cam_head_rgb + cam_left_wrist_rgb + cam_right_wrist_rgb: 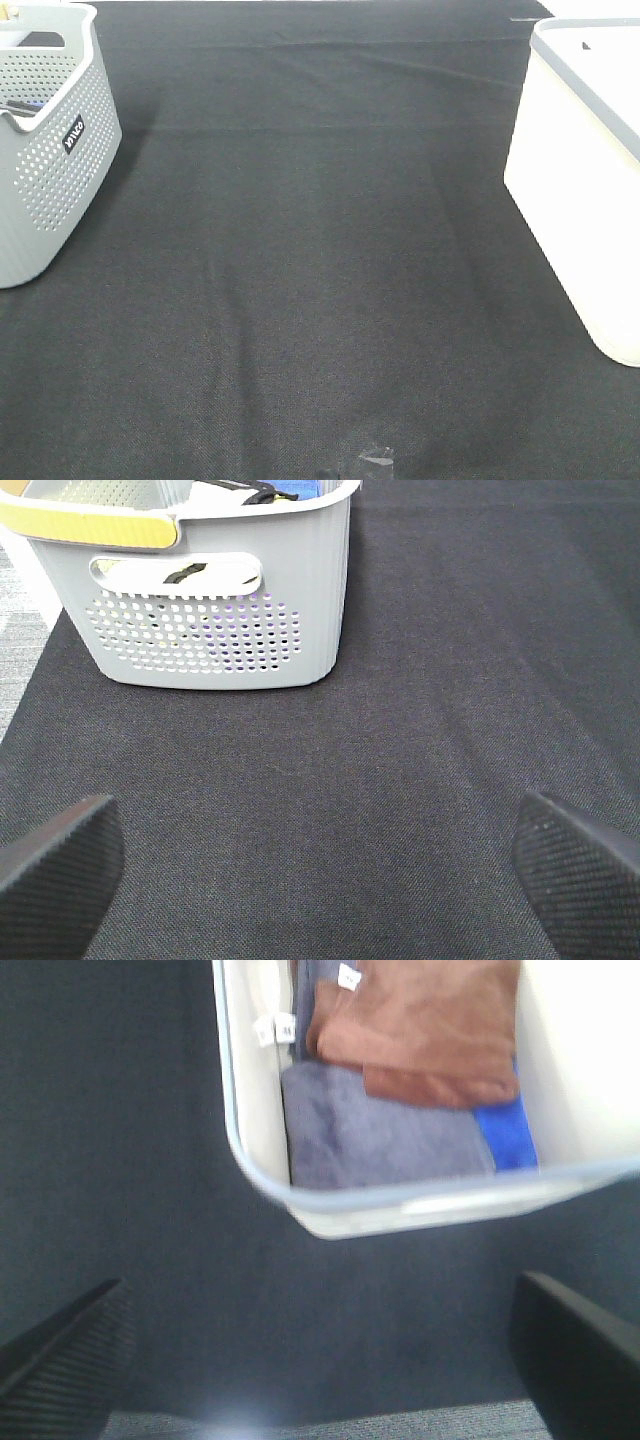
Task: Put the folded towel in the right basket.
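Inside the white right basket, the brown folded towel lies flat atop grey and blue towels (visible only from the right wrist; long axis unclear). Both the left gripper and right gripper are spread wide, empty, above the black mat.

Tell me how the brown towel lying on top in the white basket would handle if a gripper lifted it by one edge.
The brown towel looks like soft folded cloth, so it would probably droop and unfold rather than stay flat. It seems light. It rests loosely on the grey towel inside the white basket, so it should come off cleanly, though its nap may drag the one beneath.
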You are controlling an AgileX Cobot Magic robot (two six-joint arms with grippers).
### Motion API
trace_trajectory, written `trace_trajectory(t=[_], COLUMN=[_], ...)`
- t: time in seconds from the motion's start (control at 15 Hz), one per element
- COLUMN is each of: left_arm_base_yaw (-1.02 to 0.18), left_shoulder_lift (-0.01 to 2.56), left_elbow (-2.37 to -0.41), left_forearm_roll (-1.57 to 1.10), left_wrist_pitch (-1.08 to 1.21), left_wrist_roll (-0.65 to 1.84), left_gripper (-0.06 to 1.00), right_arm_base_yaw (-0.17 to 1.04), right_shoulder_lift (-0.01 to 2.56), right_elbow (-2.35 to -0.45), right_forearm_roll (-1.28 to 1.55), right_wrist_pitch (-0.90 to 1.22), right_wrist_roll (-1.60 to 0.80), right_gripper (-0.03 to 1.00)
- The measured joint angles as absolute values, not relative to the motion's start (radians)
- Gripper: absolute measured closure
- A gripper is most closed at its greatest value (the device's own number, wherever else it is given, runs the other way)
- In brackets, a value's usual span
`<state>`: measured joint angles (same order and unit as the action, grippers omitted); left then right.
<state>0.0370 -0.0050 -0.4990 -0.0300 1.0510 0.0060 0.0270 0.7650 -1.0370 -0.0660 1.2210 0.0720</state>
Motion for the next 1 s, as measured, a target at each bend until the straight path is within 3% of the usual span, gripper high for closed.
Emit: trace_trajectory(t=[0.6,1.0], left_arm_base_yaw=[0.037,0.037], left_shoulder_lift=[-0.005,-0.005], left_elbow=[-0.499,-0.499], left_forearm_roll=[-0.03,-0.03], left_wrist_pitch=[1.051,1.051], left_wrist_roll=[0.006,0.006], left_gripper=[-0.04,-0.04], right_arm_base_yaw=[0.027,0.027], right_shoulder_lift=[0.025,-0.003], right_elbow=[-0.541,-0.46], right_forearm_roll=[-0.063,-0.057], right_wrist_pitch=[1.139,1.118], right_wrist_roll=[0.069,0.062], right_gripper=[0.0,0.0])
